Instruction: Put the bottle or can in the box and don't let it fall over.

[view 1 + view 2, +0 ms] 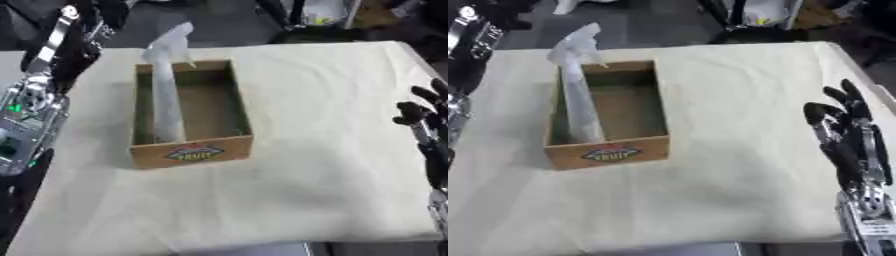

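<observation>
There, the clear bottle [165, 95] stood upright inside the box [192, 152] on the tabletop [332, 125], well left of the right hand [849, 132], whose fingers [833, 97] were straight and empty.

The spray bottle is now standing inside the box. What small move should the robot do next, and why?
Probably nothing more than drawing the left arm a little further away. The spray bottle stands upright against the left wall of the box with no hand on it, and the right hand rests open at the table's right edge.
</observation>
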Motion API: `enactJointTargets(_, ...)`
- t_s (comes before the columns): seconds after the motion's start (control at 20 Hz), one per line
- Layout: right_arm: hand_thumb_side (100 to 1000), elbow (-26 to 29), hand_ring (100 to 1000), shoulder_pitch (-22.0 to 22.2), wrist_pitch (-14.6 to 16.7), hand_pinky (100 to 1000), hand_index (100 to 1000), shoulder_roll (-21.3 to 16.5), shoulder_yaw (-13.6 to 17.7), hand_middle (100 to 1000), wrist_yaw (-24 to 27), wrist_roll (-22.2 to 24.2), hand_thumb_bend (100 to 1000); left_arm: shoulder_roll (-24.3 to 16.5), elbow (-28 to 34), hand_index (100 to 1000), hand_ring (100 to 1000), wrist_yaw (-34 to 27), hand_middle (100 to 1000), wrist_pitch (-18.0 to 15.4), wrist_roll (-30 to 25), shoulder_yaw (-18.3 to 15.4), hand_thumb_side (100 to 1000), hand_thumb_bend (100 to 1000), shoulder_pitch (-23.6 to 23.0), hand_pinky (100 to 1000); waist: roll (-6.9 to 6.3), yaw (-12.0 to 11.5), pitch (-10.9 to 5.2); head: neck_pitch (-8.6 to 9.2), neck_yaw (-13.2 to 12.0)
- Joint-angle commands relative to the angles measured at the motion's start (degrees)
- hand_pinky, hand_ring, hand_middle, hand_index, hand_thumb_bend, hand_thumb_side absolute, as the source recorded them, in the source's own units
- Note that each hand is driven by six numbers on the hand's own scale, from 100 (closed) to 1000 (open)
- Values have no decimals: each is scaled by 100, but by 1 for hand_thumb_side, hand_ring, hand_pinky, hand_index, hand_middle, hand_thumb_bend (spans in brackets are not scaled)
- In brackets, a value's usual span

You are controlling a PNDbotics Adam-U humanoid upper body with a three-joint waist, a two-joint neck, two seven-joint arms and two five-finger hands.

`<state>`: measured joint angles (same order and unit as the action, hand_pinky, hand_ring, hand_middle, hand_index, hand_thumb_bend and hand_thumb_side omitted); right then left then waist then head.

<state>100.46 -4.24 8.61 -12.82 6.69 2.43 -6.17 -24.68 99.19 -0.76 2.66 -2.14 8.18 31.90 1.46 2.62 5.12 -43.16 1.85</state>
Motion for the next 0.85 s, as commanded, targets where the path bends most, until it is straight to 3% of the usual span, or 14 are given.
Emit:
enactJointTargets(0.05,572,78,762,-31,10,673,1000,-86,56,853,-29,-37,627,-295,460,841,832,-108,759,-89,171,-307,742,543,-201,792,-8,-37,-88,47,17)
enactJointTargets(0.4,572,122,762,-30,15,674,1000,-96,70,853,-34,-57,628,-229,870,814,807,-208,735,-287,962,-941,742,487,-1364,763,-9,-222,-78,46,22)
enactJointTargets(0.85,571,135,762,-16,13,673,1000,-107,13,853,4,5,629,249,702,806,796,-53,710,-324,1258,-1199,743,471,-1899,753,20,-327,-88,55,-93)
